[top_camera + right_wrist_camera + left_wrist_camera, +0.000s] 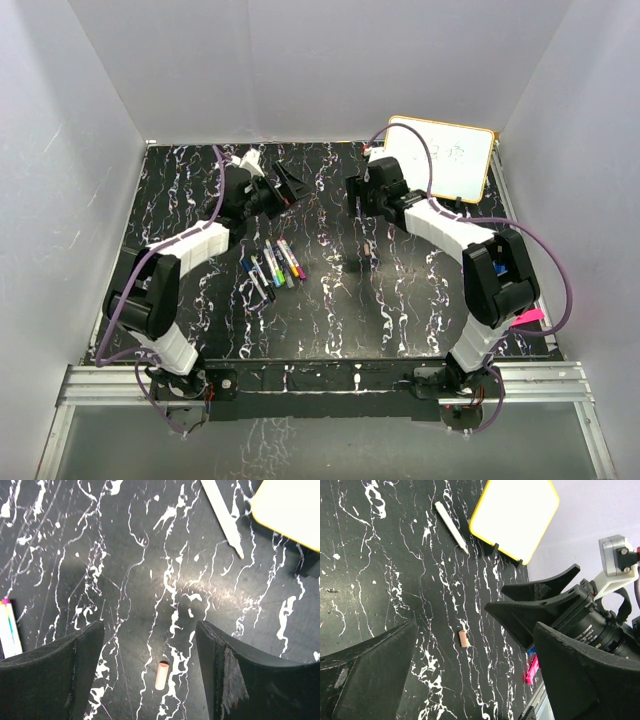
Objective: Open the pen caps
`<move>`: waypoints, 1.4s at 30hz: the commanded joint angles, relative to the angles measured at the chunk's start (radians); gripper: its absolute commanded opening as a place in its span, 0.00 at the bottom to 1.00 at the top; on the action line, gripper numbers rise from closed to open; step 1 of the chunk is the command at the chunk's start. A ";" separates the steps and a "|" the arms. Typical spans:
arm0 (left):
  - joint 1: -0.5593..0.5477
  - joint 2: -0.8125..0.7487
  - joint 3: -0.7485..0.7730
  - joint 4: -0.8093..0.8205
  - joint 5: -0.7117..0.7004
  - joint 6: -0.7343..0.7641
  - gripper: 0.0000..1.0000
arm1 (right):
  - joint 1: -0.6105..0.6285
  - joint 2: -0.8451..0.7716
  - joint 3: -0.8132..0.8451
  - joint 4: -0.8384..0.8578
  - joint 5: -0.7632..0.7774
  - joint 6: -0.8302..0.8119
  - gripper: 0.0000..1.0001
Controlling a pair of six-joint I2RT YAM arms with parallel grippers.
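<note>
Toward the far middle of the counter, both hands hover empty. The left hand is spread wide. The right hand is also parted, with nothing between its fingers.

Below them lies one loose cap, pale pink-orange. It sits roughly between the right hand's fingers, its long axis running along the gap rather than across it. A bare pen lies further right, its tip just beside the whiteboard.

The other pens lie side by side in a small row, nearer than both hands and left of centre. Their coloured caps look to be on. Each pen's long axis runs mostly near to far, with a slight slant.

The row sits just near-side of the left hand and well apart from the right, so the left arm seems the better placed to fetch one. It would have to draw back toward the near edge and set its fingers across a barrel.

The whiteboard bears faint marks near its middle, too small to read. The right wrist's lens carries fine white print, also illegible. No brand shows.
</note>
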 commanded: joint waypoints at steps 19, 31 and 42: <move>0.099 -0.159 -0.221 0.268 0.084 -0.120 0.99 | -0.008 0.020 0.073 0.036 -0.068 -0.030 0.73; 0.102 -0.215 -0.218 0.160 0.085 -0.052 0.99 | -0.021 0.259 0.308 0.023 -0.005 -0.086 0.75; 0.102 -0.278 -0.243 0.115 0.063 -0.017 0.99 | -0.053 0.420 0.493 0.030 0.009 -0.104 0.77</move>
